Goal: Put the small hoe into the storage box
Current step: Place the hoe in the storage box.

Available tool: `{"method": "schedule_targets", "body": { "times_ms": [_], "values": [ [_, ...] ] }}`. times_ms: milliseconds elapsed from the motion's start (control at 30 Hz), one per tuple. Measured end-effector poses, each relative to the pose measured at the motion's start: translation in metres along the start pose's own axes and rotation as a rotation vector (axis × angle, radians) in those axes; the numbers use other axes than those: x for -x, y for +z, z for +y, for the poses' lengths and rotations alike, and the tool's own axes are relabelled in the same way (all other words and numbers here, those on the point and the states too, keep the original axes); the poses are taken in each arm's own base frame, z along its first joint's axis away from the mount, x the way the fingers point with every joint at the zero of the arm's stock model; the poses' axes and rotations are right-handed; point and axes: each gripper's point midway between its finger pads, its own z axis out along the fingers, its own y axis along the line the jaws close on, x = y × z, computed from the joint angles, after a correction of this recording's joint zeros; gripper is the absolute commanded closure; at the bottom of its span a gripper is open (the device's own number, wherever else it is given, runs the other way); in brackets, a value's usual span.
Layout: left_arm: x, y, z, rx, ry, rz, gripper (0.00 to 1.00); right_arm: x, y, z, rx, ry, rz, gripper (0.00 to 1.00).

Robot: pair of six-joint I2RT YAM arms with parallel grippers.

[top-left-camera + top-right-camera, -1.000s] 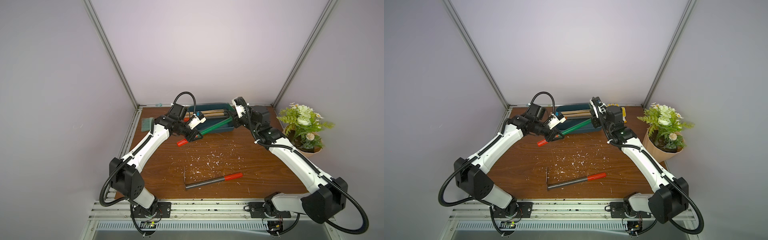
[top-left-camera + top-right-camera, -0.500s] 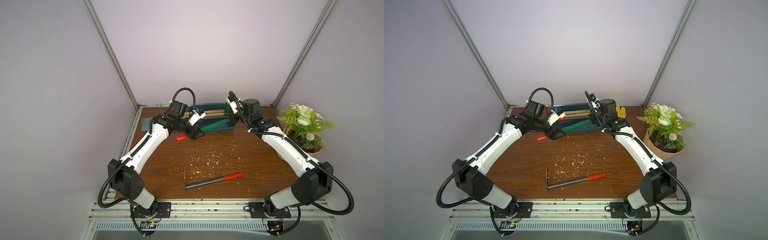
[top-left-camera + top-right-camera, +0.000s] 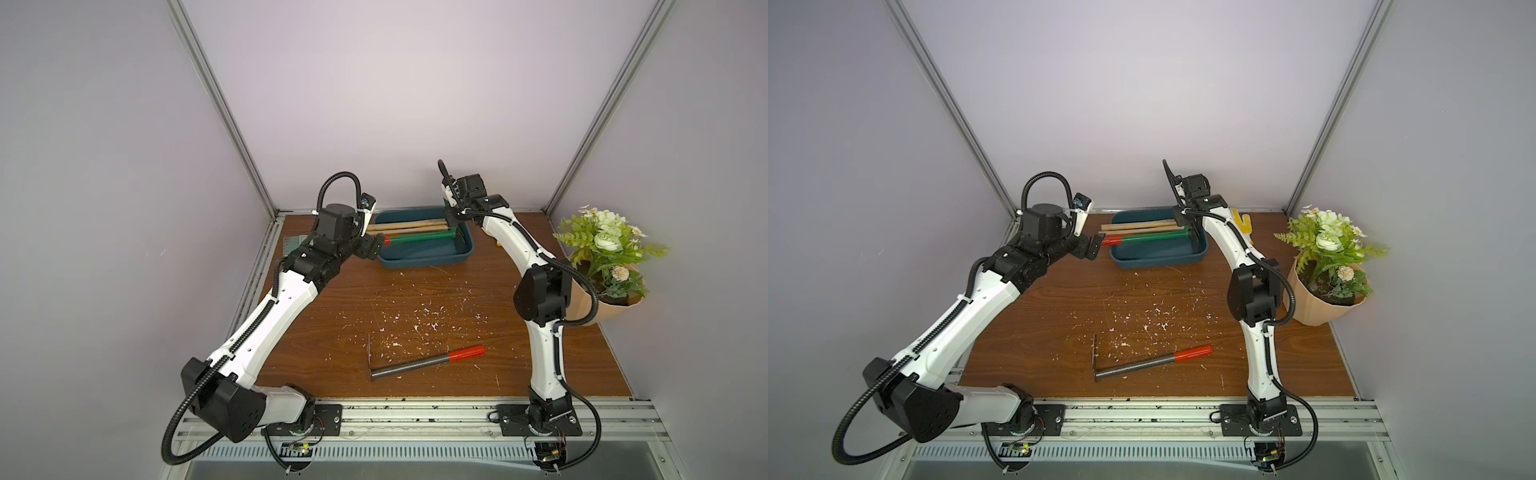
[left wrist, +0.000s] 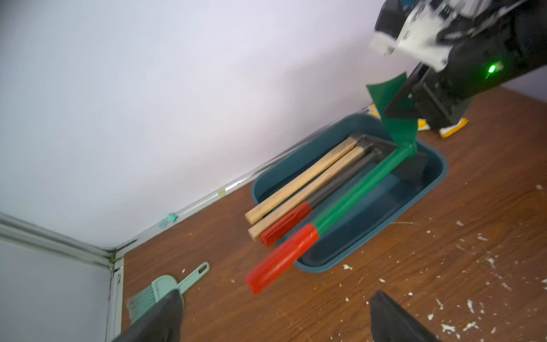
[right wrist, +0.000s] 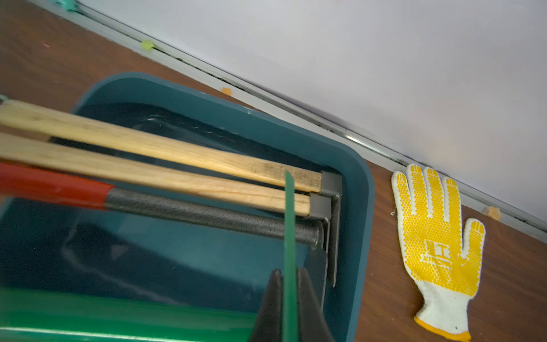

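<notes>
The storage box (image 3: 424, 261) sits at the far middle of the wooden table (image 3: 415, 299), its long side running left to right. The small hoe (image 3: 419, 238) lies along that same line. Its green shaft crosses the box's inside, its head is at the right end, and its red grip (image 4: 281, 260) sticks out past the left rim. It lies just on the near side of the wooden-handled tools (image 3: 407, 226) and a dark-shafted one already in the box.

The right gripper (image 5: 290, 275) is directly over the head and is the only one holding the hoe, its jaws pinched flat on the green blade (image 4: 396, 118), which stands upright. The left gripper (image 3: 1093, 246) is just left of the red grip with its jaws spread wide and touching nothing. Letting the hoe down therefore looks like the right arm's job, and the overhanging grip is the part most likely to catch the left rim.

Both top views hide the blade and the right jaws behind the right wrist. I cannot tell whether the shaft rests on the left rim or hangs clear of it, or whether the head touches the box floor. The left wrist view shows only the tips of its fingers (image 4: 165, 314), and the right wrist view is blurred at its near edge.
</notes>
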Motion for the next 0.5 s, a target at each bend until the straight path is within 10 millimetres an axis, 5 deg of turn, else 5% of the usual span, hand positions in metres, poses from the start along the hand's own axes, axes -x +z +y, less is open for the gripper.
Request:
{"method": "schedule_targets", "body": {
  "times_ms": [200,500],
  "values": [
    [-0.023,0.012,0.005,0.042,0.011,0.08,0.01,-0.031,0.038,-0.019,-0.016,0.041,0.103,1.0],
    [-0.027,0.012,0.013,0.059,-0.008,0.088,0.01,-0.046,0.043,-0.017,0.018,0.027,0.151,1.0]
  ]
}}
